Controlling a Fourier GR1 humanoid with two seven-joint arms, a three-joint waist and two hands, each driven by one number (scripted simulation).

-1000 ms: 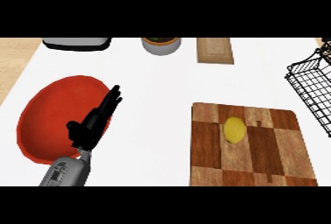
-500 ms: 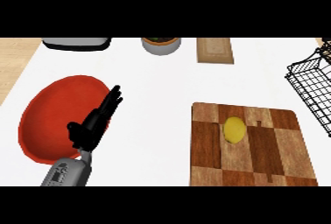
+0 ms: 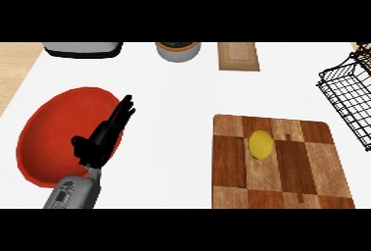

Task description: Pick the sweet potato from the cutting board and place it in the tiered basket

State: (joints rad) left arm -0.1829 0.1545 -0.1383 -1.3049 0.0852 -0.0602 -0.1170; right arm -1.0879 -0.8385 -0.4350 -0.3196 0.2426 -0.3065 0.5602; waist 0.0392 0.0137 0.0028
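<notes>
A yellow oval sweet potato (image 3: pixel 261 143) lies on the upper middle of the wooden cutting board (image 3: pixel 290 181) at the right. The black wire tiered basket (image 3: pixel 349 95) stands at the right edge, partly cut off. My left hand (image 3: pixel 100 141) rests open at the lower left, fingers straight and pointing up and to the right, over the red plate's (image 3: pixel 51 137) right rim. It is well apart from the sweet potato. My right hand shows nowhere in the head view.
A grey pot (image 3: pixel 177 50) with dark contents, a small wooden board (image 3: pixel 238 56) and a grey appliance (image 3: pixel 80 48) line the counter's far edge. White counter lies between the red plate and the cutting board.
</notes>
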